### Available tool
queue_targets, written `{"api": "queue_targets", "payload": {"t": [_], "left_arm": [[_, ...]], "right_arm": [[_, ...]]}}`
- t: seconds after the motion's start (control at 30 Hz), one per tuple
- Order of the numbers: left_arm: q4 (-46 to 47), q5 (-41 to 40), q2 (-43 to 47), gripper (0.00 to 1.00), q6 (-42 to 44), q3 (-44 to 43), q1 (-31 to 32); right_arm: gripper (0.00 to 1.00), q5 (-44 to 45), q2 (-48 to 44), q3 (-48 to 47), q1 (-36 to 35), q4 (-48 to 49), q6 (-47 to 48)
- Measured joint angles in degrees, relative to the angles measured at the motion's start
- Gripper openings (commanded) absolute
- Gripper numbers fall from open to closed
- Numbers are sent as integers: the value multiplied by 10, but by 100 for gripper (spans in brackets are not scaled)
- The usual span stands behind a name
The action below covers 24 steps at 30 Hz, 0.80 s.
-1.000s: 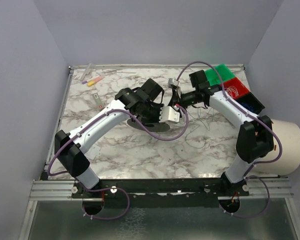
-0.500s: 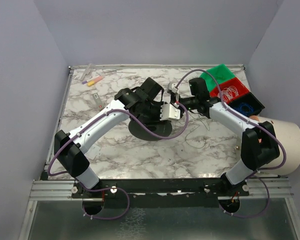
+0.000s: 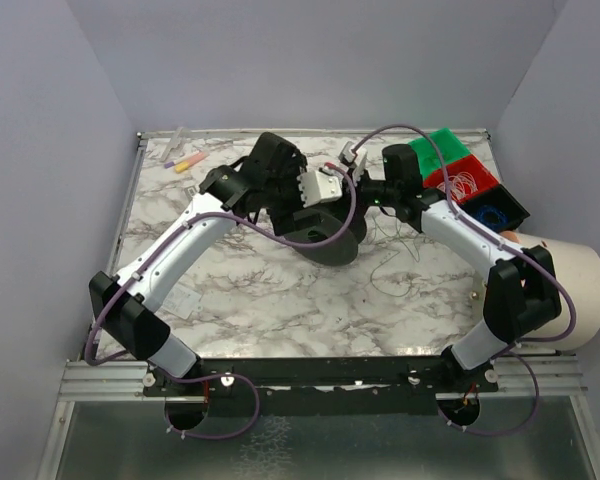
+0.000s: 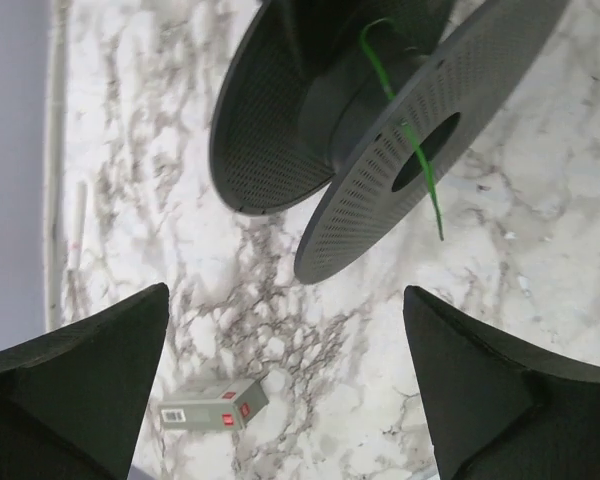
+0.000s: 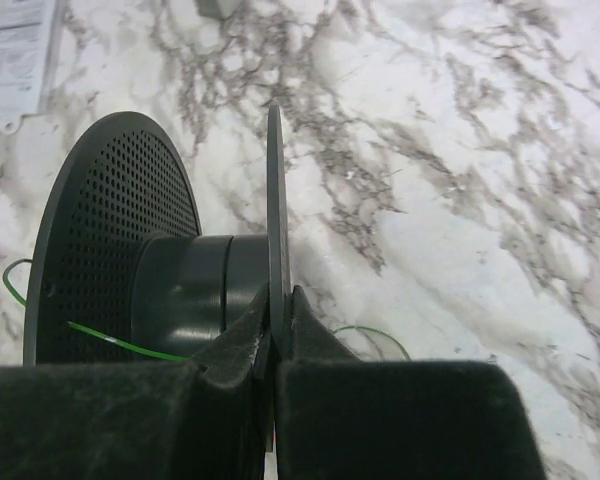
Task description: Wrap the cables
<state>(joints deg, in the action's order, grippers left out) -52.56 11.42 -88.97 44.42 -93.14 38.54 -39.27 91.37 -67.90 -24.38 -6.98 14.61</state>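
Presumably steadying: black spool [image 5: 170,270] flange pinched in the closed right hand [image 5: 275,330]; left hand [image 4: 285,300] spread wide, empty. Loose cables [image 3: 390,268], centre-right on the tabletop [image 3: 240,290], are to be fetched next.

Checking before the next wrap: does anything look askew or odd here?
Yes. The spool is tilted up rather than lying flat, held only by the right gripper pinching the rim of one flange. A green wire has a loose end hanging out over the flange instead of lying wound on the hub.
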Motion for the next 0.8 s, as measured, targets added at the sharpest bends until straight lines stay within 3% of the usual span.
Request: {"api": "queue_targets", "payload": {"t": [0.27,0.5,0.67,0.8], "left_arm": [[117,-85,26,99,-118,34,-67],[197,-38,-19,99,-319,24,-189],[216,7,-78,99,-435,-18,-203],[226,52,-114,99,-503,-39,-200]], "right_arm": [[0,125,32,-49,0,32,-61],[0,214,85,-60,0,68,-133],[2,251,98,-60,-2,90,-189],[11,254,98,-50,-4,102,-223]]}}
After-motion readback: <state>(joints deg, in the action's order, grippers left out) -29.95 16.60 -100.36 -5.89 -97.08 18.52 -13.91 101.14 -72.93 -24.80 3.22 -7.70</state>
